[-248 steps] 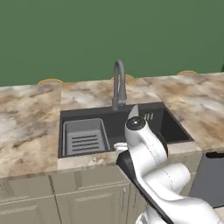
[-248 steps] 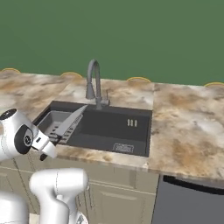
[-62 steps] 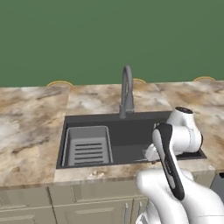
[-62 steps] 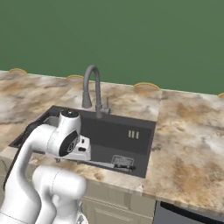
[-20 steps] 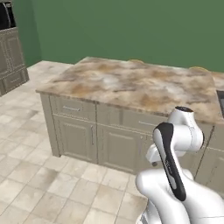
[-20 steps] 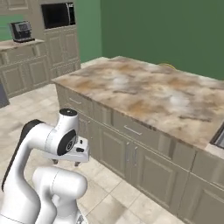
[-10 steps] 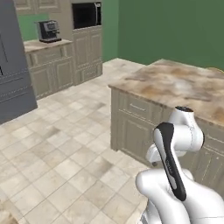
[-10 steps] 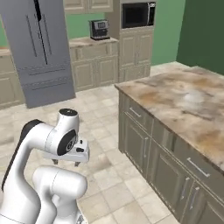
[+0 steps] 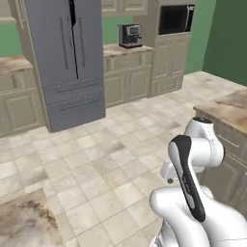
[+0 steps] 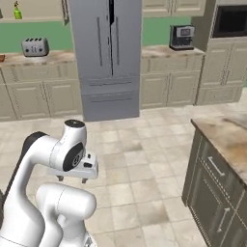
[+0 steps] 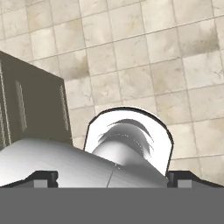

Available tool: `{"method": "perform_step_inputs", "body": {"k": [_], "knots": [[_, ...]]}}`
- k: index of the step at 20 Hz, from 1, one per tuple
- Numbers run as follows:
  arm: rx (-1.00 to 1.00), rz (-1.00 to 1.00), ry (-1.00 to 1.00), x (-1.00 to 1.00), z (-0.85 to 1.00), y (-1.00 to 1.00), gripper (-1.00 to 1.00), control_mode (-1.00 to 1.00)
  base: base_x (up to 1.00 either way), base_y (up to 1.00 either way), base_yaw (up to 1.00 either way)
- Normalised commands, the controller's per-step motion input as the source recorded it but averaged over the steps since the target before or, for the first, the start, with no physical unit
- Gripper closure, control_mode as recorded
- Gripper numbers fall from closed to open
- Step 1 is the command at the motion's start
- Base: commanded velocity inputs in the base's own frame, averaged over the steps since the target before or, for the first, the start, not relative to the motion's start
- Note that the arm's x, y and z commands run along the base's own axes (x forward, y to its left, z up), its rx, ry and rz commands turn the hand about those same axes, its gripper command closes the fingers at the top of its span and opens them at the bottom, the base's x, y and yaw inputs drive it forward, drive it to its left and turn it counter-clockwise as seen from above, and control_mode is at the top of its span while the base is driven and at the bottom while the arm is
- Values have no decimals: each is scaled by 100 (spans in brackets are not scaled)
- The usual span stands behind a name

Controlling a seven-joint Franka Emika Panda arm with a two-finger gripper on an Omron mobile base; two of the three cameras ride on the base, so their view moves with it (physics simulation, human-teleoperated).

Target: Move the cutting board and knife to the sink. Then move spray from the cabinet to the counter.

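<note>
Spray (image 10: 17, 10) seen as a small green bottle with a yellow label, high at the top left of the right base view above the toaster (image 10: 35, 47) on the far counter (image 10: 34, 59); label text too small to read. Gripper (image 10: 71, 179) is tucked low over the floor tiles, fingers spread wide, nothing held. Fridge (image 9: 67, 58) and coffee machine (image 9: 130, 35) are caught in the left base view.

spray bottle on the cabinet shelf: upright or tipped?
Upright. In the right base view the spray stands on the shelf of the cabinet, trigger head on top, above the toaster.
</note>
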Motion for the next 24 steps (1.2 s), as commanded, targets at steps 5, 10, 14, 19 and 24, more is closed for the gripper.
{"method": "perform_step_inputs", "body": {"k": [5,10,14,19,24], "knots": [[0,0,0,0,0,0,-100,100,100,0,43],[0,0,0,0,0,0,-100,100,100,0,44],[0,0,0,0,0,0,-100,100,100,9,46],[0,0,0,0,0,0,-100,100,100,0,47],[0,0,0,0,0,0,-100,100,100,1,43]]}}
